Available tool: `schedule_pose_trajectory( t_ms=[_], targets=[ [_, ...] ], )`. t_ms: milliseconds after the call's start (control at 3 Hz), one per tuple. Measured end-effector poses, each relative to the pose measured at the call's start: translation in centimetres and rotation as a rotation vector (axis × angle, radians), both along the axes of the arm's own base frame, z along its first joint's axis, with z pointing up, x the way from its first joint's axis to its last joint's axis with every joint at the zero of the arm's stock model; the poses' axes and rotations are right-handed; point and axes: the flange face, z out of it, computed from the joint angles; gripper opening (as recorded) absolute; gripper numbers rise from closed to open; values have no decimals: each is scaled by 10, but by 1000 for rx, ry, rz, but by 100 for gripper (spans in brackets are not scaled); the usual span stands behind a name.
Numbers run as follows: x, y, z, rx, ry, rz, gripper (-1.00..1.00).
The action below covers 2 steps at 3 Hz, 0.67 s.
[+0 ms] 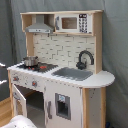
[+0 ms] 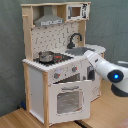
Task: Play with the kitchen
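The kitchen [image 1: 60,70] [image 2: 55,65] is a tall white and light-wood toy unit with a hood, a microwave [image 1: 75,22], a black faucet [image 1: 85,59] and a grey sink [image 1: 72,73]. A small pot [image 1: 30,61] [image 2: 46,56] sits on the stove. The windowed oven door [image 2: 67,99] [image 1: 19,100] stands ajar below the knobs [image 2: 56,75]. In the second exterior view my white arm [image 2: 102,65] reaches in from the right, with my gripper [image 2: 89,69] at the right end of the counter's front edge. A rounded white part of the arm [image 1: 20,121] shows at the first exterior view's bottom left.
A grey curtain [image 1: 115,45] hangs behind the kitchen. The floor is light wood [image 2: 15,120]. The rounded counter end [image 1: 100,80] juts out beside the sink.
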Motion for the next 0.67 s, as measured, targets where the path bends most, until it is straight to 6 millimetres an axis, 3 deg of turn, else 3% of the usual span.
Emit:
schedule_pose_trajectory(
  t_ms=[333,667],
  targets=[
    [5,-14,24,-23,62,-2,100],
    [13,-23,32,-46,147,9,100]
  ],
)
